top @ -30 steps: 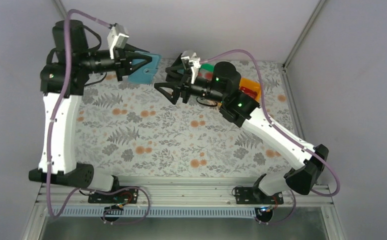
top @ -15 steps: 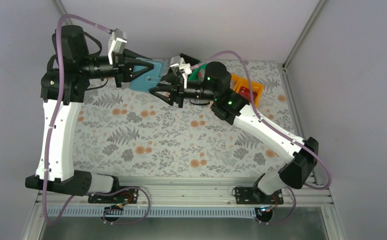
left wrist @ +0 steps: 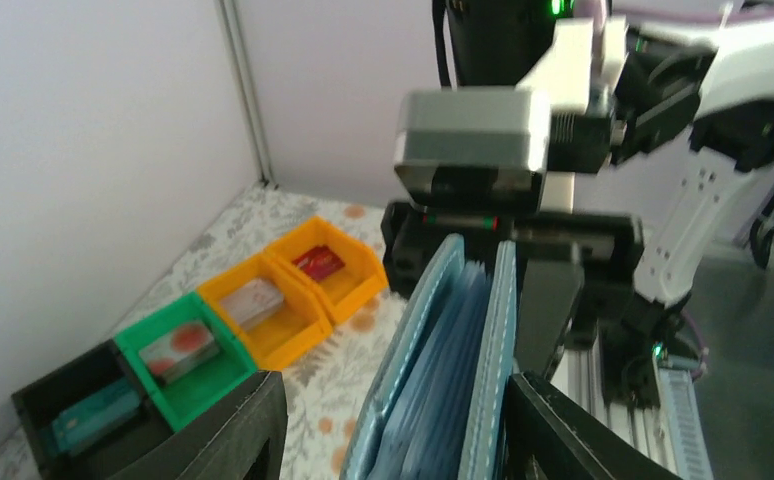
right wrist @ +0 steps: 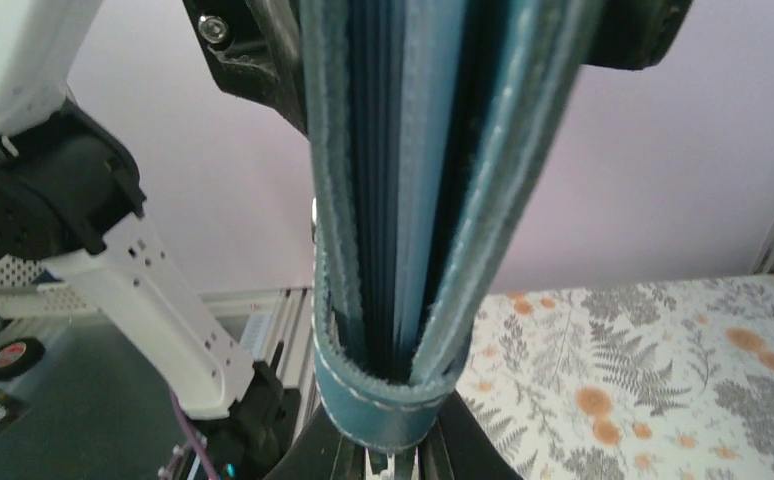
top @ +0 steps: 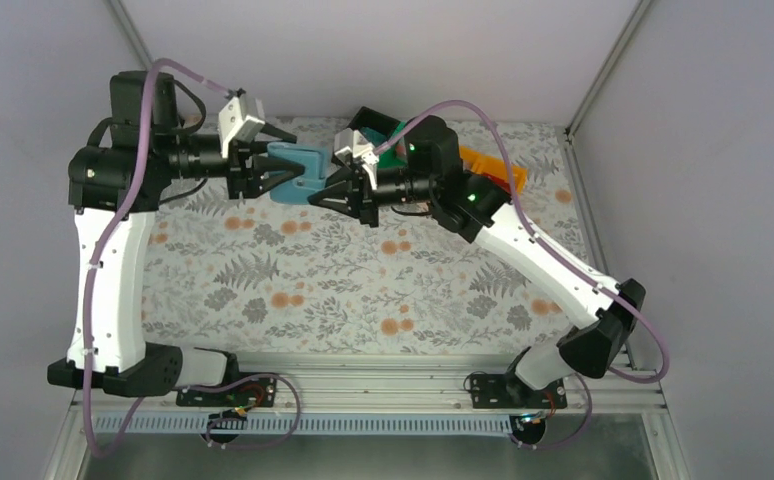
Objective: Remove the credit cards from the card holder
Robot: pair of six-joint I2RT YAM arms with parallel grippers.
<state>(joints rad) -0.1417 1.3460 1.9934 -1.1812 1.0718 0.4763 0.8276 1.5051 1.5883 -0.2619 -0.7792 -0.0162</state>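
Note:
The blue-teal card holder (top: 298, 170) hangs in the air at the back of the table, between the two grippers. My right gripper (top: 331, 188) is shut on its folded spine (right wrist: 388, 400), seen edge-on in the right wrist view. My left gripper (top: 271, 168) is open around the other end; the card holder (left wrist: 443, 340) lies against the right finger (left wrist: 563, 430), and the left finger (left wrist: 233, 430) stands apart from it. Light blue inner pockets show; no card is seen in them. Credit cards lie in bins: red (left wrist: 318, 262), pale (left wrist: 253, 298), red-marked (left wrist: 178, 345), teal (left wrist: 93, 425).
A row of small bins stands at the back: black (left wrist: 58, 400), green (left wrist: 213, 385), and two orange (left wrist: 288, 335). In the top view the right arm partly covers them (top: 488, 170). The floral cloth (top: 363, 280) covers the table; walls close the back and sides.
My right gripper moved toward the front of the table onto the card holder's end and shut on it. My left gripper, shut on the card holder before, has opened. The left arm carried the card holder toward the front of the table.

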